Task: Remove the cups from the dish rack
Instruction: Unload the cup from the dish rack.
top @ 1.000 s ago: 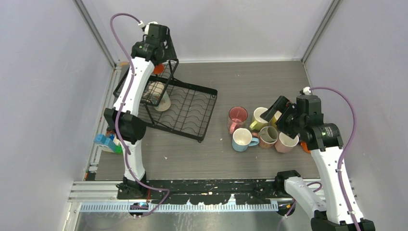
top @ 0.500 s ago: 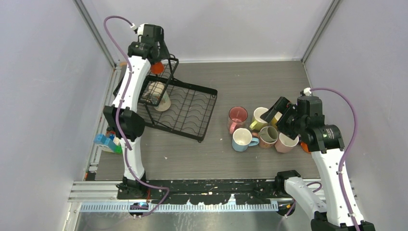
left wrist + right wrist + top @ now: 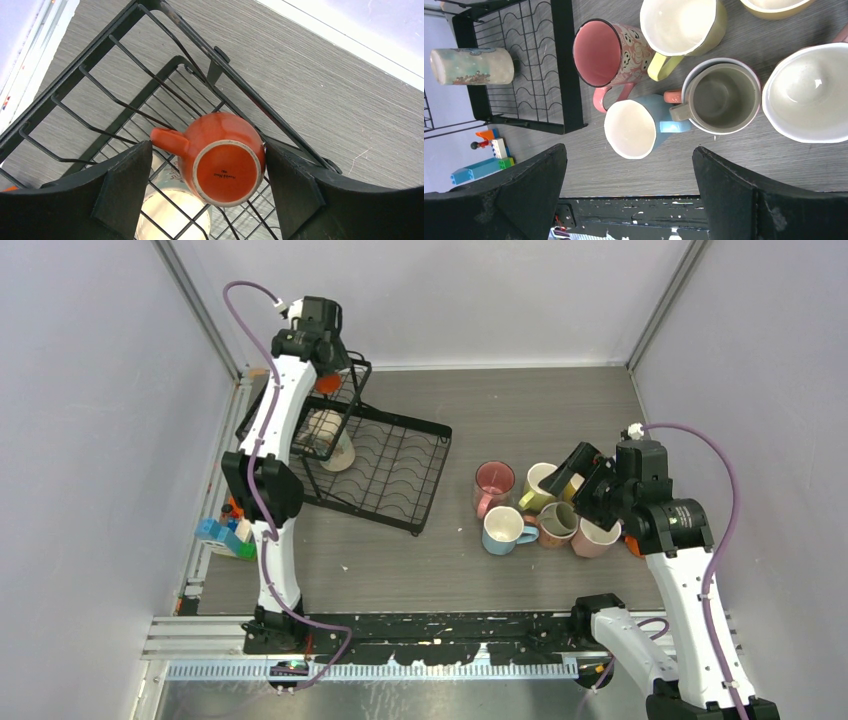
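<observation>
The small orange ceramic mug sits upside down in the far corner of the basket section of the black wire dish rack, close under the rim. Its glazed base faces up at the wrist camera and its mouth faces down, so its long axis runs roughly vertical with a slight lean. The stubby handle points sideways, straight at one finger of the left gripper. That gripper's jaws stand apart, one on each side of the mug, and nothing is clamped yet. Whether a pad already brushes the handle cannot be told. Closing as things stand would likely pinch handle against body, an uneven hold. A small turn of the wrist should put both pads on the round wall. The lift should then go straight up, so the mug does not catch on the rim wires. The right gripper hangs wide apart and holds nothing, above the pink, yellow, blue and beige mugs clustered on the grey table.
</observation>
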You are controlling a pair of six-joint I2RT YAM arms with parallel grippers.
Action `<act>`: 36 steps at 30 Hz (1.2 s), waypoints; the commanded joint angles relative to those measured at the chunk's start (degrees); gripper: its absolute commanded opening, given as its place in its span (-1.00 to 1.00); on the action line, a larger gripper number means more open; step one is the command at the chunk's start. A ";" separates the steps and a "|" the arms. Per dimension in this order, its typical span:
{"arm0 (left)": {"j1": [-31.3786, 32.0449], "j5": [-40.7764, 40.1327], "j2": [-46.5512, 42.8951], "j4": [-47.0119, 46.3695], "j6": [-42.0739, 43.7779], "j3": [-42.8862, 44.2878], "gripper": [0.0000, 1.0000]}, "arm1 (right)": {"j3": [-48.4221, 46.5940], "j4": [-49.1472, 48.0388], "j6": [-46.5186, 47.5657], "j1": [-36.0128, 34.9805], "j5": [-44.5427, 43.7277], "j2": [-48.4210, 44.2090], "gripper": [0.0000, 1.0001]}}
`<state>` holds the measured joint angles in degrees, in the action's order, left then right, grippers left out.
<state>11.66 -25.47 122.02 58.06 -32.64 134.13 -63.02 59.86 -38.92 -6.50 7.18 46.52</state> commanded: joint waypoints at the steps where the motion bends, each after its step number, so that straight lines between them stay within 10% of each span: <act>1: -0.46 -0.40 0.67 -2.14 -1.15 0.74 0.64 | 0.24 -2.11 0.07 0.33 1.09 -0.35 1.00; 17: -0.45 0.48 -3.84 -3.44 0.33 -2.89 -0.17 | 1.22 -3.31 -0.08 0.30 1.57 -0.12 1.00; 36: -0.50 1.88 -9.12 -3.46 2.33 -7.24 -0.28 | 3.44 -5.46 -0.81 0.33 2.40 -0.30 1.00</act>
<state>11.55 -23.44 118.02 55.48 -31.22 127.87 -60.07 57.04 -39.31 -6.50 8.36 46.50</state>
